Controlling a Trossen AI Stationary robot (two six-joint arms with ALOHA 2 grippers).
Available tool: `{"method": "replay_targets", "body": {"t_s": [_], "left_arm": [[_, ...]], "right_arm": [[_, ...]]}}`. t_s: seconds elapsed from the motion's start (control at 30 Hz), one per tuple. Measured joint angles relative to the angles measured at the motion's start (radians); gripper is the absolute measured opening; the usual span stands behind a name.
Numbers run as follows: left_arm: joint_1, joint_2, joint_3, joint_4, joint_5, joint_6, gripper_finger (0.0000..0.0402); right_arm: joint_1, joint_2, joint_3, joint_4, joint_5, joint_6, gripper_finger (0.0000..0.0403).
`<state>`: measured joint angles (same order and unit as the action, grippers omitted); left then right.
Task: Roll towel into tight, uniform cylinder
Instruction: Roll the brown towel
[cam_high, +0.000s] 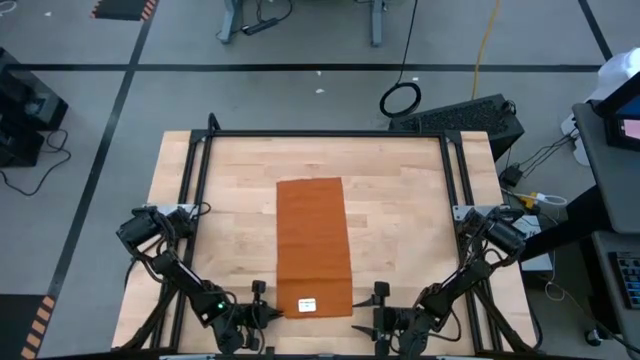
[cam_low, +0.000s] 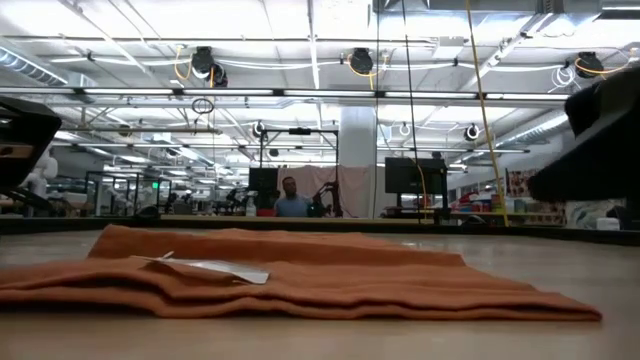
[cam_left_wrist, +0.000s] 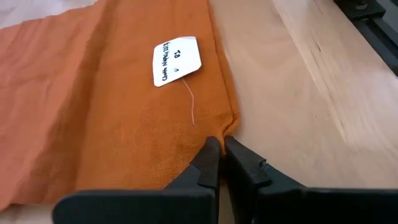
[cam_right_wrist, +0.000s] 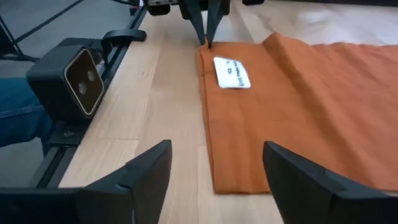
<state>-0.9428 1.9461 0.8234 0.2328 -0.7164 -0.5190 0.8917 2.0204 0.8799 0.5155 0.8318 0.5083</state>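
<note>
The rust-orange towel (cam_high: 313, 240) lies spread flat on the wooden table, its long sides running from near to far. A white tag (cam_left_wrist: 176, 60) lies on top of it near the near-left corner. My left gripper (cam_left_wrist: 222, 144) is shut at that corner. My right gripper (cam_right_wrist: 216, 149) stands open at the towel's near-right corner (cam_right_wrist: 216, 186), one finger over bare wood and one over the cloth, touching nothing. In the low view the towel (cam_low: 300, 270) lies low, with soft ridges along its near edge. My left gripper pinches the towel's near-left corner (cam_left_wrist: 231, 124) between its two fingertips, only at the very point of the cloth. The fingers slant down from the table's near-left side. The corner is slightly puckered, and the rest of the towel lies on the table.
A black frame rail (cam_high: 325, 133) runs around the table's far and side edges. A small black camera box (cam_right_wrist: 65, 81) sits at the near edge between the arms. Bare wood (cam_high: 230, 220) shows on both sides of the towel.
</note>
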Motion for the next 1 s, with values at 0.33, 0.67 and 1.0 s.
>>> {"method": "replay_targets", "body": {"t_s": [0.33,0.67,1.0], "left_arm": [[0.0,-0.002,0.001,0.019,-0.057,-0.026,0.0017],[-0.002,-0.042,0.002,0.034,-0.071,-0.048,0.0017],[-0.002,-0.087,0.003,0.028,-0.153,-0.068,0.0017]], "right_arm": [[-0.035,0.07,0.038,0.005,0.003,0.007,0.0241],[-0.037,0.07,0.093,-0.06,0.011,-0.143,0.0217],[-0.037,0.07,0.095,-0.152,0.0,-0.107,0.0217]]}}
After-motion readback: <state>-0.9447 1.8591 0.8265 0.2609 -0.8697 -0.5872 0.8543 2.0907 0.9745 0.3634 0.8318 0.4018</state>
